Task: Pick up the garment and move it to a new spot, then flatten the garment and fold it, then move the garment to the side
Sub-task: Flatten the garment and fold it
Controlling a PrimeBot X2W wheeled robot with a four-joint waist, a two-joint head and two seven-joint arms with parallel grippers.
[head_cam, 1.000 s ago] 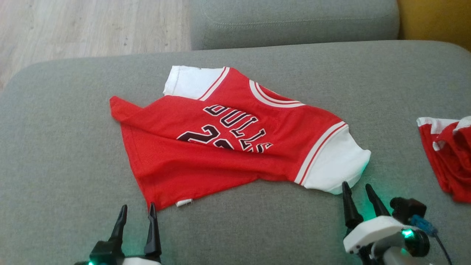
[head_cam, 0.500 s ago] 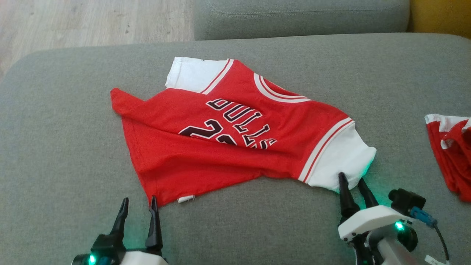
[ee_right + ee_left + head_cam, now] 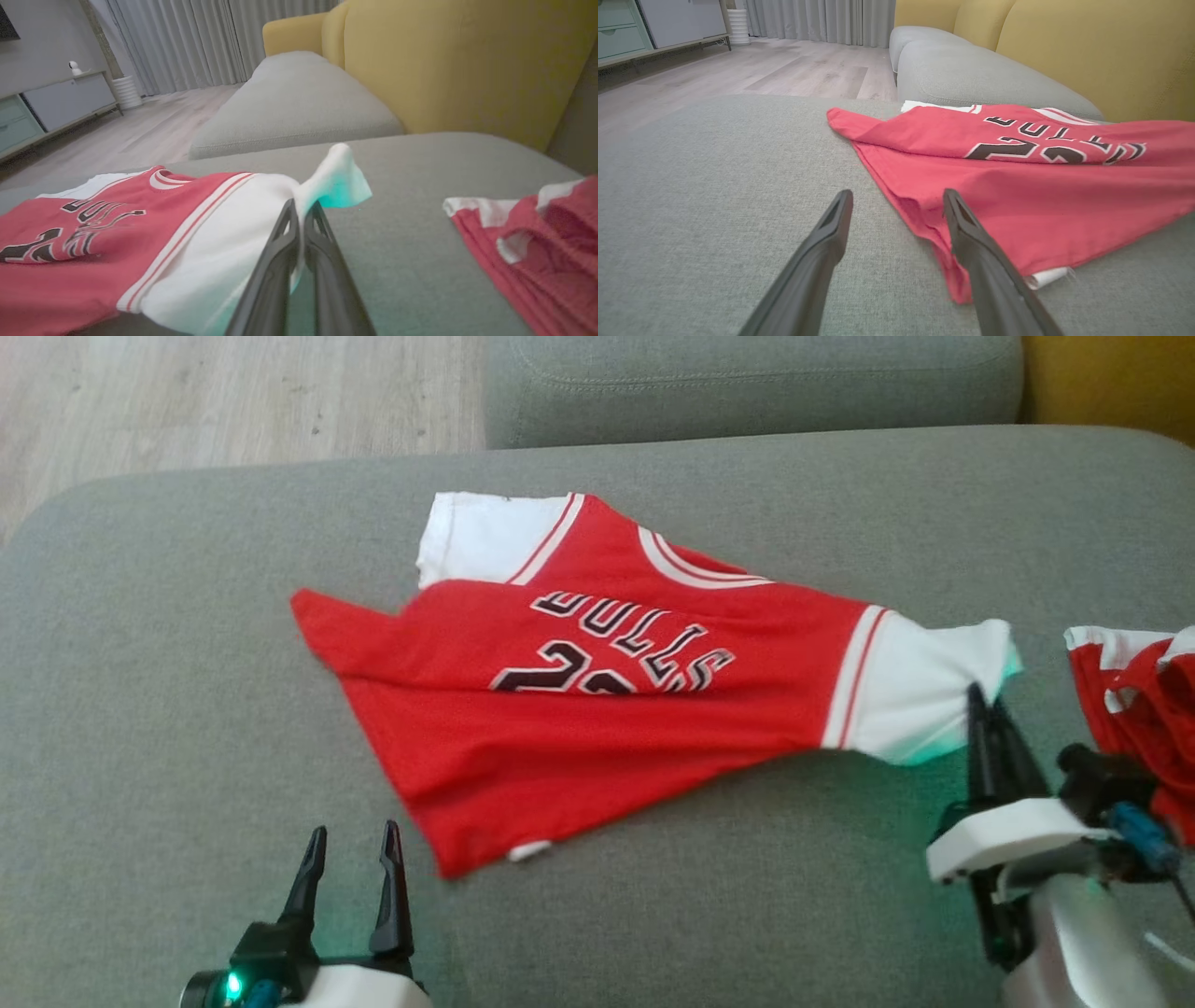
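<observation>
The garment (image 3: pixel 597 709) is a red jersey with white sleeves and dark lettering, lying partly folded on the grey sofa cushion (image 3: pixel 168 709). My right gripper (image 3: pixel 985 695) is shut on the edge of the jersey's right white sleeve (image 3: pixel 327 182), which is lifted and pulled taut. In the right wrist view the two fingers (image 3: pixel 275 270) pinch the white cloth between them. My left gripper (image 3: pixel 350 835) stands open just before the jersey's lower red corner (image 3: pixel 952 275), with nothing between its fingers (image 3: pixel 822 242).
A second crumpled red and white garment (image 3: pixel 1139 719) lies on the cushion at the right, close to my right wrist. Another grey cushion (image 3: pixel 747 383) and a yellow sofa back (image 3: pixel 458 70) stand behind. Wooden floor (image 3: pixel 224 392) lies beyond the cushion's far left edge.
My right gripper has shut on the white sleeve and drawn it up and to the right, dragging the jersey with it. The left gripper stays open in place.
</observation>
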